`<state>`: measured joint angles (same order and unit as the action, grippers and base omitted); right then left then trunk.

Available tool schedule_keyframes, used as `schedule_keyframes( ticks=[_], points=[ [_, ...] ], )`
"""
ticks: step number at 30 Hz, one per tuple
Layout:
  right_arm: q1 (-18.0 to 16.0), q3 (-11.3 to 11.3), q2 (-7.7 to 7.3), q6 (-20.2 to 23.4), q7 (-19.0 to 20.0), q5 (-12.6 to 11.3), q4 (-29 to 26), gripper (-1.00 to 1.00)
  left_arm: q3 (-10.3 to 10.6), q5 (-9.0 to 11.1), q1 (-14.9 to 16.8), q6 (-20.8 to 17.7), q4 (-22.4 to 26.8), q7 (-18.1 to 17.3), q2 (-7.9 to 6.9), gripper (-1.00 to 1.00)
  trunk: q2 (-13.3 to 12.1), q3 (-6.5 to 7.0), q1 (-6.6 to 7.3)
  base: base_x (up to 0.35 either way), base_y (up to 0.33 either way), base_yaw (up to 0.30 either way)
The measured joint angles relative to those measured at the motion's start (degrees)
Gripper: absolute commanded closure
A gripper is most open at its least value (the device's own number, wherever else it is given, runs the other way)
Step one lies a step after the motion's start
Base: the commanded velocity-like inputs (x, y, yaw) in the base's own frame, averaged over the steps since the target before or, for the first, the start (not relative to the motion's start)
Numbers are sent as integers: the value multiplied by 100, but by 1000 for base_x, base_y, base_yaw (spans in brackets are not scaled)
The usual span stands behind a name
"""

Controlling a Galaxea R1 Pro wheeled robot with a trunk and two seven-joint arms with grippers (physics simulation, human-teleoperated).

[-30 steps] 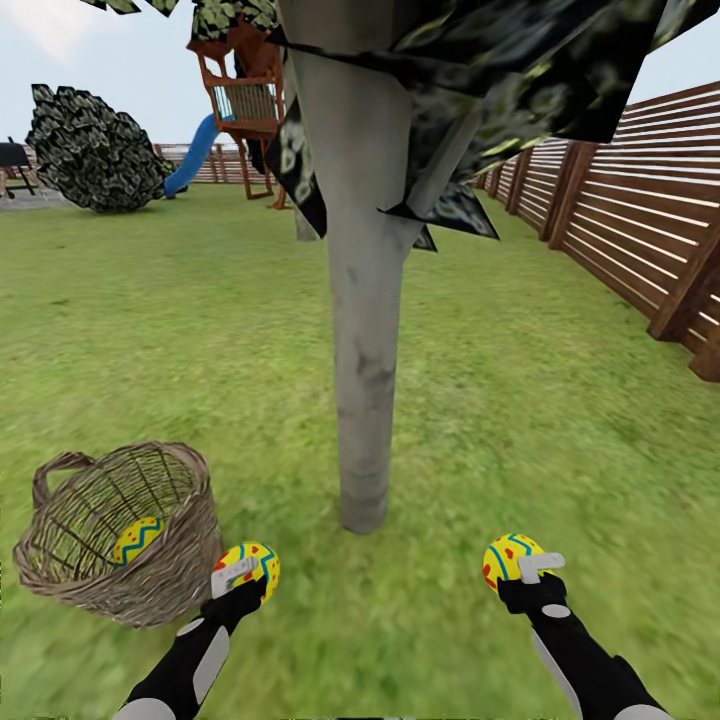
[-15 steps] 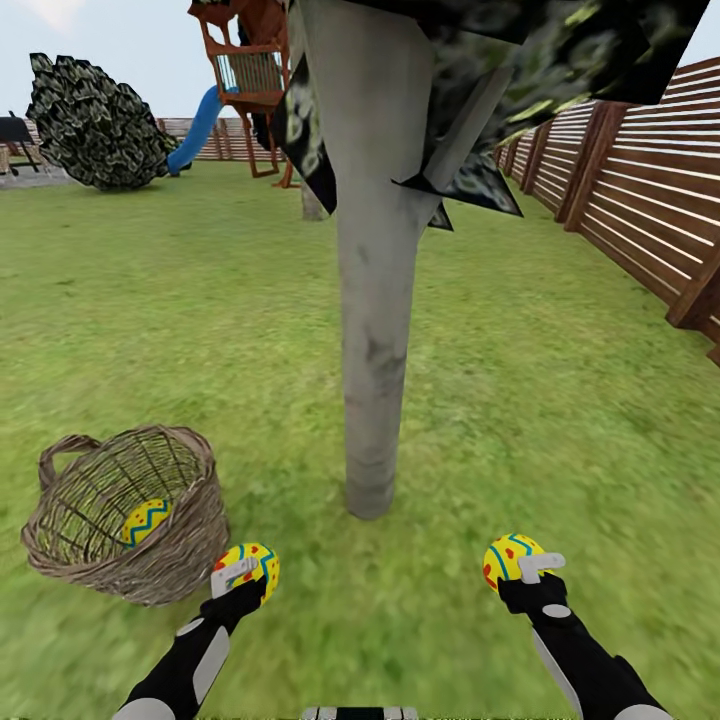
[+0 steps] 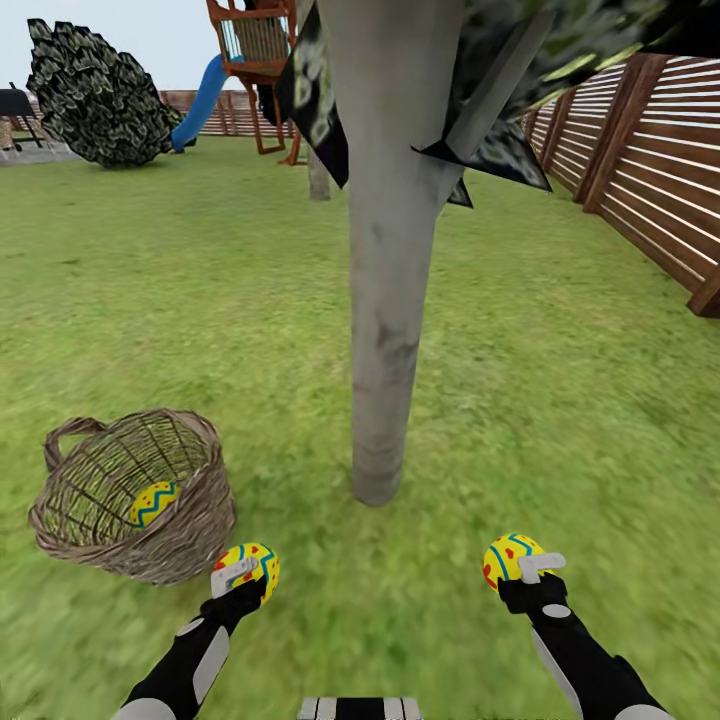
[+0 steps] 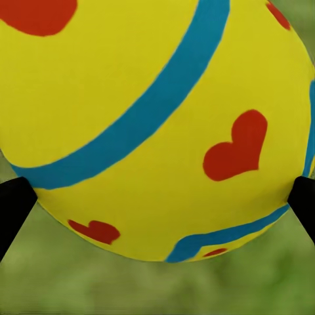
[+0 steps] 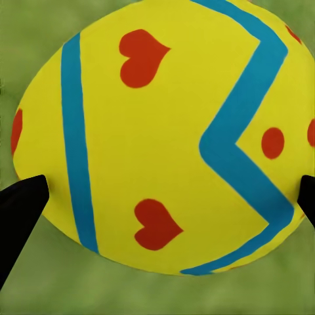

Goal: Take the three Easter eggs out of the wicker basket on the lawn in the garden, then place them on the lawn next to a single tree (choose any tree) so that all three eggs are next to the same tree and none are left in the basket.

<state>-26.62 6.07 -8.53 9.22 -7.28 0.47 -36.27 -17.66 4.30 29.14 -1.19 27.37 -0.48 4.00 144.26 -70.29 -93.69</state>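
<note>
Left wrist view: the left gripper [image 3: 243,572] pinches a yellow egg [image 4: 157,125] with blue bands and red hearts, its top cropped. The right gripper [image 3: 527,565] clamps a second egg [image 5: 161,138], long axis crosswise between the fingers. Beyond, the wicker basket [image 3: 190,520], tilted on the lawn [image 3: 200,300], half-hides the third egg [image 3: 153,501], left of the tree [image 3: 385,330].

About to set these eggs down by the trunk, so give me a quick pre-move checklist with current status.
1. Left gripper shut on an egg: ok.
2. Right gripper shut on an egg: ok.
3. Tree trunk close ahead, between the arms: ok.
4. Bare lawn below both eggs: ok.
5. Wicker basket emptied: not ok, a third egg lies inside.
6. Height of the eggs above the grass: cannot tell.
</note>
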Motion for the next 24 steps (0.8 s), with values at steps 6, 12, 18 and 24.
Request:
schedule_keyframes(
  ticks=[6, 12, 18, 24],
  points=[
    [0, 0, 6, 0, -2, 0, 0, 100, 7, 0, 0, 0, 0, 0, 0, 100, 8, -112, -15, 0, 0, 74],
    [0, 0, 9, 0, -1, 0, 0, 100, 7, 0, 1, 0, 0, 0, 0, 100, 16, -224, -31, 0, 0, 74],
    [0, 0, 9, 0, -4, 0, 0, 100, 6, 0, 0, 2, 0, 0, 0, 100, 24, -336, -46, 0, 0, 74],
    [0, 0, 9, 0, 0, 0, 1, 100, 6, 0, -2, 0, 0, 0, 0, 100, 32, -448, -62, 0, 0, 74]
  ],
)
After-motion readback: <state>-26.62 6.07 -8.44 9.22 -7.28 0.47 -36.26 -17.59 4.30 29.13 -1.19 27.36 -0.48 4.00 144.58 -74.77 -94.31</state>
